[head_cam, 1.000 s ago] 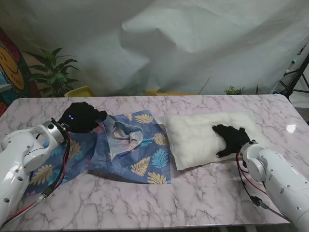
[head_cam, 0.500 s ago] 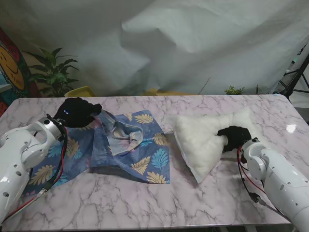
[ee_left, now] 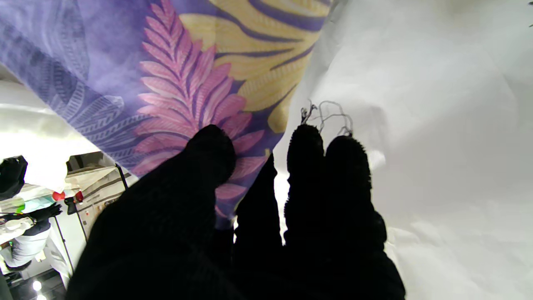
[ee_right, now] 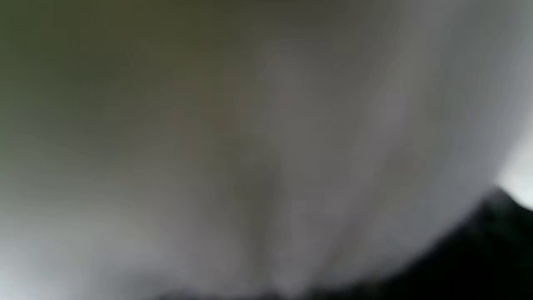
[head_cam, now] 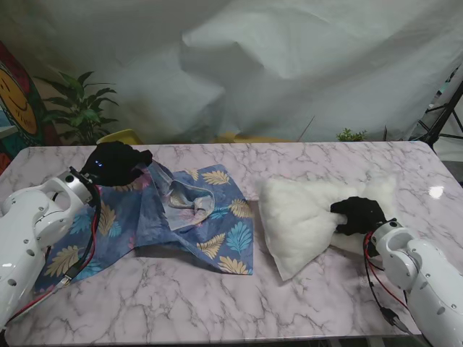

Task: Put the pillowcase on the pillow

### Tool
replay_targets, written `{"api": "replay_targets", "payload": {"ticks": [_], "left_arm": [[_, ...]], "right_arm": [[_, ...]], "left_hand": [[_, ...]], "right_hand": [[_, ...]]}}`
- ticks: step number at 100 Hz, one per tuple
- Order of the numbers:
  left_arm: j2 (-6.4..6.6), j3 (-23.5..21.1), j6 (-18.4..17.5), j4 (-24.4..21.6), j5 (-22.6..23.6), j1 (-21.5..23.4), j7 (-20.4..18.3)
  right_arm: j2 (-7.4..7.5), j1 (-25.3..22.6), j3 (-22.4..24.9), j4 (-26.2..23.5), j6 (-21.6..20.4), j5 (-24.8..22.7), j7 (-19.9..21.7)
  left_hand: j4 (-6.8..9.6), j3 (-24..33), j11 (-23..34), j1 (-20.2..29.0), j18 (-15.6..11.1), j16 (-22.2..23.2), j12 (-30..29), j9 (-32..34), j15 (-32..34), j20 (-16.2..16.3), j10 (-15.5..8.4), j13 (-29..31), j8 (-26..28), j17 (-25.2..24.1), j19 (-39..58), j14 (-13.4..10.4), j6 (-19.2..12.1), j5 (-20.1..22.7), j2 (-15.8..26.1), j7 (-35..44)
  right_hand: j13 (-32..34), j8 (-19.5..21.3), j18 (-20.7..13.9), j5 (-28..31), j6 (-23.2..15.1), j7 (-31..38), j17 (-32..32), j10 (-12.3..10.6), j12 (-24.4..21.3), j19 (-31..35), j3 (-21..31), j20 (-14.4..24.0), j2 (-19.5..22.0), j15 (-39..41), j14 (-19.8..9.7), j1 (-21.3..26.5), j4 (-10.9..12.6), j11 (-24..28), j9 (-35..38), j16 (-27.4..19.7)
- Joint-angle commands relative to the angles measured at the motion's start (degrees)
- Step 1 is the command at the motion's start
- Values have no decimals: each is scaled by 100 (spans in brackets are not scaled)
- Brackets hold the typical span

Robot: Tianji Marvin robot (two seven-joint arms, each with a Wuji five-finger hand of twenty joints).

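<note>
The stand view shows the left robot hand (head_cam: 116, 163) clearly, and the left wrist view shows its fingers (ee_left: 212, 154) pinching the pillowcase (head_cam: 192, 217) edge, lifted off the worktop (head_cam: 289, 303). Right of the pillowcase, the right robot hand (head_cam: 357, 215) clenches the white pillow (head_cam: 300, 217) at its bunched middle. Its wrist view is only grey blur.

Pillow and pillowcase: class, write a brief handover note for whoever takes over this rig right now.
Left hand: shut on the far left edge of the leaf-print pillowcase, which lies spread on the marble table.
Right hand: shut on the white pillow, pinching its middle so that it bunches; right wrist view is too blurred to add detail.
Done: both items gripped.
Left: open the pillowcase mouth, feed the pillow in, pull the case over it. Pillow is entirely outside the case.
</note>
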Motion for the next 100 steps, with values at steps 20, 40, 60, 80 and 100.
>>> {"api": "replay_targets", "payload": {"ticks": [20,40,60,80,100], "left_arm": [[57,123,-150,-174,365,27,189],[111,252,-222,-186,599,28,435],[166,480,-278,24,732,-151,661],[175,695,-291,162,741,-306,883],[216,932,-305,404,813,-500,1235]], "right_arm": [[-70,-234,51,-720,-204,-34,195],[-49,-122,-29,-1041,-618,-433,-109],[5,-82,-144,-1230,-992,-884,-506],[-2,-157,-272,-1408,-1267,-902,-554],[-36,85,-634,-1284,-1556,-566,-289]], "left_hand": [[-157,90,-107,-47,-306,-9,105,198,-72,62,-70,189,-3,-125,-72,83,3,21,-71,208],[-159,89,-107,-45,-312,-15,100,180,-65,57,-63,180,10,-123,-74,78,7,7,-64,207],[-160,82,-104,-32,-319,-22,95,147,-62,51,-64,146,25,-148,-87,80,5,-17,-45,201],[-159,83,-79,-26,-329,-27,92,121,-41,51,-67,105,52,-182,-93,73,2,-33,-46,199],[-159,82,-57,-17,-320,-37,76,100,-18,59,-68,77,77,-203,-88,75,-1,-38,-51,195]], "right_hand": [[424,1092,-4294,122,-773,1382,-126,123,731,1268,871,927,1486,2753,-882,1008,564,1356,137,727],[394,1450,-4386,29,-940,1574,-177,44,956,1472,819,938,1660,3070,-1002,953,577,1536,142,713],[396,1669,-4441,39,-1045,1669,-174,-48,1074,1502,794,911,1703,3143,-1053,954,593,1594,148,689],[417,1760,-4425,70,-1089,1668,-162,-71,1109,1516,812,907,1665,3156,-1060,936,593,1592,180,683],[453,1817,-4388,96,-1095,1641,-131,-57,1133,1534,870,904,1638,3151,-1031,905,579,1565,220,679]]}}
